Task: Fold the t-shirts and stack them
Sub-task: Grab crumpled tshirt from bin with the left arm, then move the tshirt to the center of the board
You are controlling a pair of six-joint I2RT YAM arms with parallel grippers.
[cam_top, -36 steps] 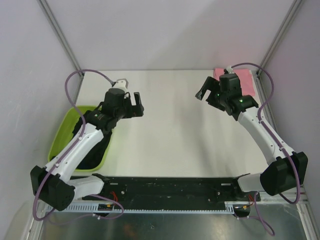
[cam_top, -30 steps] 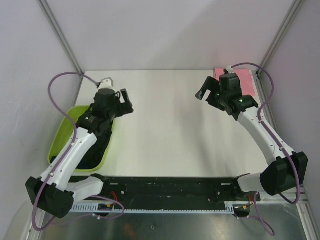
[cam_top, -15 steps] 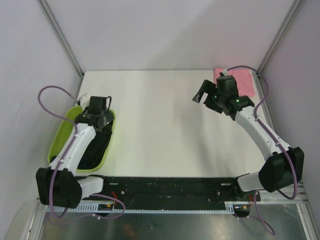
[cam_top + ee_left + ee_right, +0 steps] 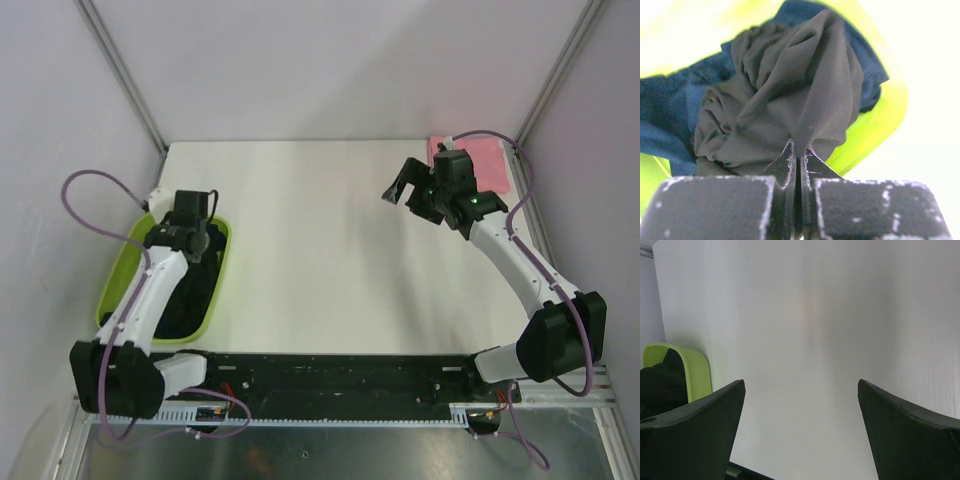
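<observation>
Dark t-shirts lie heaped in the lime-green basin (image 4: 118,278) at the left. In the left wrist view a black t-shirt (image 4: 790,90) is bunched on top of navy ones (image 4: 670,110). My left gripper (image 4: 800,150) is shut on a pulled-up fold of the black shirt, and in the top view the left gripper (image 4: 193,243) reaches down into the basin's far end. A folded pink t-shirt (image 4: 490,160) lies at the table's back right corner. My right gripper (image 4: 403,190) hovers just left of it, open and holding nothing, with only bare table between the right gripper (image 4: 801,382) jaws.
The white table (image 4: 330,250) spreads between the two arms. The basin's rim (image 4: 880,125) sits close to the left gripper. Metal frame posts and grey walls stand at the back corners. The basin (image 4: 695,370) shows at the far left of the right wrist view.
My left arm swung from over the table back to the basin, dropped into it and shut on the black shirt. The right gripper drifted slightly left, still open.
</observation>
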